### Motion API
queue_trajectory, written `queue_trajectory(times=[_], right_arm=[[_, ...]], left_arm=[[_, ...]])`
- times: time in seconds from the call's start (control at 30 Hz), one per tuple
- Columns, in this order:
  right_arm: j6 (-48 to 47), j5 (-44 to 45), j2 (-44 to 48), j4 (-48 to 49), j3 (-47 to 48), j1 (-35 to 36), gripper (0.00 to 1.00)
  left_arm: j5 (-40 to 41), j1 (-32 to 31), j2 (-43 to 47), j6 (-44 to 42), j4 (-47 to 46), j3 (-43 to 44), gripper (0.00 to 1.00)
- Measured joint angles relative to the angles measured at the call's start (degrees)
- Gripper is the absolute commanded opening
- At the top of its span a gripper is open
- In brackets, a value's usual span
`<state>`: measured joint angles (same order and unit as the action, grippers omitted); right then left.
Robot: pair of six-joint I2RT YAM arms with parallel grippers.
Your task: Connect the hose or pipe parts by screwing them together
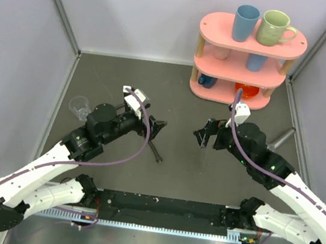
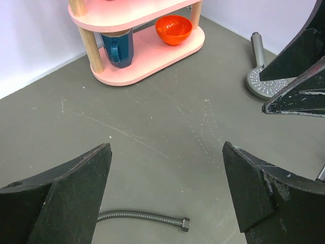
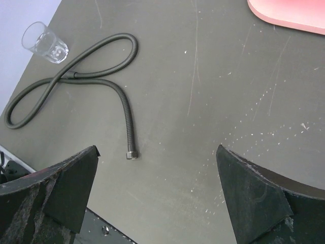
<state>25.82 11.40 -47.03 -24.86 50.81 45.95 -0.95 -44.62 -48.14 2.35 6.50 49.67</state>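
The dark-grey hose (image 3: 124,107) lies looped on the table, its metal end fitting (image 3: 131,155) pointing toward the near edge; the same fitting (image 2: 185,223) shows low in the left wrist view. A short stretch of hose (image 1: 156,152) appears below the left gripper from above. The grey shower head (image 2: 264,84) lies face up at the right, with its handle (image 1: 282,139) showing behind the right arm. My left gripper (image 1: 156,127) hangs open and empty above the hose end. My right gripper (image 1: 203,137) is open and empty too, facing the left one across a gap.
A pink three-tier shelf (image 1: 243,66) stands at the back right with a blue mug (image 1: 246,21) and a green mug (image 1: 273,27) on top and an orange bowl (image 2: 173,28) below. A clear glass (image 1: 80,107) sits at the left beside the hose loop.
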Motion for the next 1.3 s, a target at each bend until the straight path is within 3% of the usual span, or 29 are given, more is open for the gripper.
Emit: queue_trajectory(times=[0.23, 0.47, 0.6, 0.8, 1.3], right_arm=[[0.37, 0.52, 0.31, 0.0, -0.02, 0.0, 0.99], [0.35, 0.52, 2.97, 0.02, -0.92, -0.02, 0.99], [0.35, 0.11, 4.87, 0.11, -2.1, -0.02, 0.99], [-0.24, -2.56, 6.82, 0.02, -3.91, -0.02, 0.99], [-4.44, -12.2, 15.43, 0.04, -5.03, -0.02, 0.99]], left_arm=[[3.45, -0.09, -0.37, -0.15, 0.39, 0.15, 0.95], [22.56, 0.33, -9.18, 5.66, 6.14, 5.44, 0.88], [29.16, 5.46, -16.96, 13.46, 13.11, 10.25, 0.82], [30.62, 16.81, -23.65, 23.5, 19.17, 10.54, 0.79], [21.42, 17.66, -50.73, 27.04, 18.14, 14.75, 0.75]])
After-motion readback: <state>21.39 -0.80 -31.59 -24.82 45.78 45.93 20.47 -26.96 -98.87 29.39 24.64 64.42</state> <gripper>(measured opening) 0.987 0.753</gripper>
